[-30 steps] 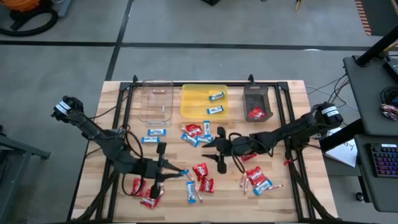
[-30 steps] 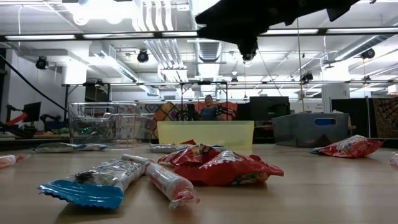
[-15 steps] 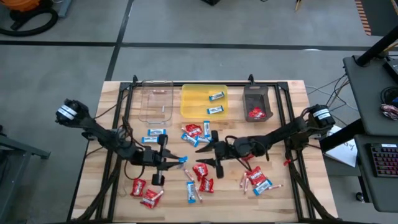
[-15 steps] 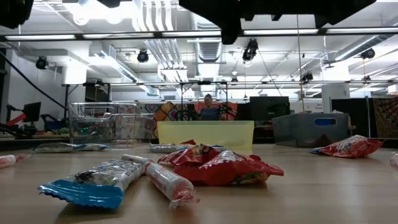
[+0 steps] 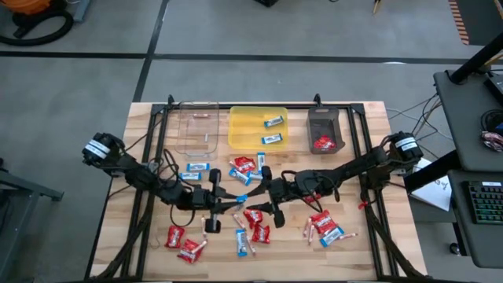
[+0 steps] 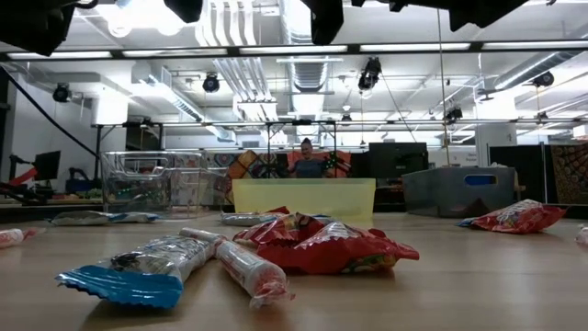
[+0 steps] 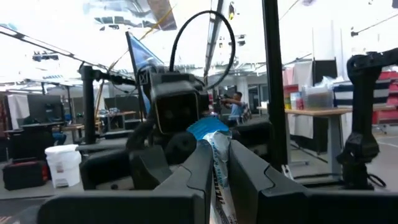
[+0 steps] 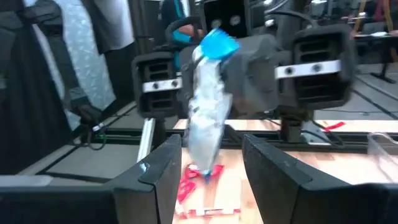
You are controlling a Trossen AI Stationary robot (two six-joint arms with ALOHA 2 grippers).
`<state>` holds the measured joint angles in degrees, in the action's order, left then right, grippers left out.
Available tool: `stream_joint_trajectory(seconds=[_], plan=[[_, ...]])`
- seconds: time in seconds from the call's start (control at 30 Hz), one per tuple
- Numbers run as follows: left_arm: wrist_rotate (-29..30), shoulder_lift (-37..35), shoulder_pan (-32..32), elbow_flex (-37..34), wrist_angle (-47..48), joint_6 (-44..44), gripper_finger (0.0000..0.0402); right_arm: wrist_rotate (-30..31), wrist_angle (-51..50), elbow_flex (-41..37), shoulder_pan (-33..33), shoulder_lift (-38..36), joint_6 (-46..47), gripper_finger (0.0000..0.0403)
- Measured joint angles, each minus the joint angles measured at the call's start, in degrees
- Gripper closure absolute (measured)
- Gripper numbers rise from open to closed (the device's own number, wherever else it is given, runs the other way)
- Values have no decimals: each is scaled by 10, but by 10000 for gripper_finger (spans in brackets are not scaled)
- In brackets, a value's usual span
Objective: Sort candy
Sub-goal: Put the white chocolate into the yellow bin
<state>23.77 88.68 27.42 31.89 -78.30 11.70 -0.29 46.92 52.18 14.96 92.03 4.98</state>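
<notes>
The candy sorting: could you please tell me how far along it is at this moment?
Done: two blue-and-white bars lie in the yellow tray, and red packets in the dark tray. In hand: the left gripper grips a third blue-and-white bar, facing the open right gripper. Left: many loose sweets scattered on the table.

my workspace is evenly lit from overhead; from above, the table (image 5: 369, 244) shows only soft, short shadows. at table height, ceiling lights (image 6: 138, 14) in the upper left of the frame blow out white, and my arms at the top edge are black silhouettes. the nearest bar (image 6: 138, 267) is slightly soft. past my left wrist the upper frame is washed out; past my right wrist the bar (image 8: 205, 106) is blurred.
</notes>
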Motion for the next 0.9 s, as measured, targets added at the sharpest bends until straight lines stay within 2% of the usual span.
stream_joint_trajectory(seconds=[0.37, 0.47, 0.63, 0.9], plan=[[-23, 49, -12, 40, 2, 2, 384, -4, 0, 0, 1, 0, -19, 248], [-21, 48, -13, 41, 2, -2, 384, -4, 1, 0, 0, 0, -19, 282], [-9, 45, -13, 37, 2, -21, 376, -9, 0, 0, 0, 0, -37, 374], [11, 43, -13, 36, 2, -38, 316, -17, -2, 0, 0, -1, -46, 377]])
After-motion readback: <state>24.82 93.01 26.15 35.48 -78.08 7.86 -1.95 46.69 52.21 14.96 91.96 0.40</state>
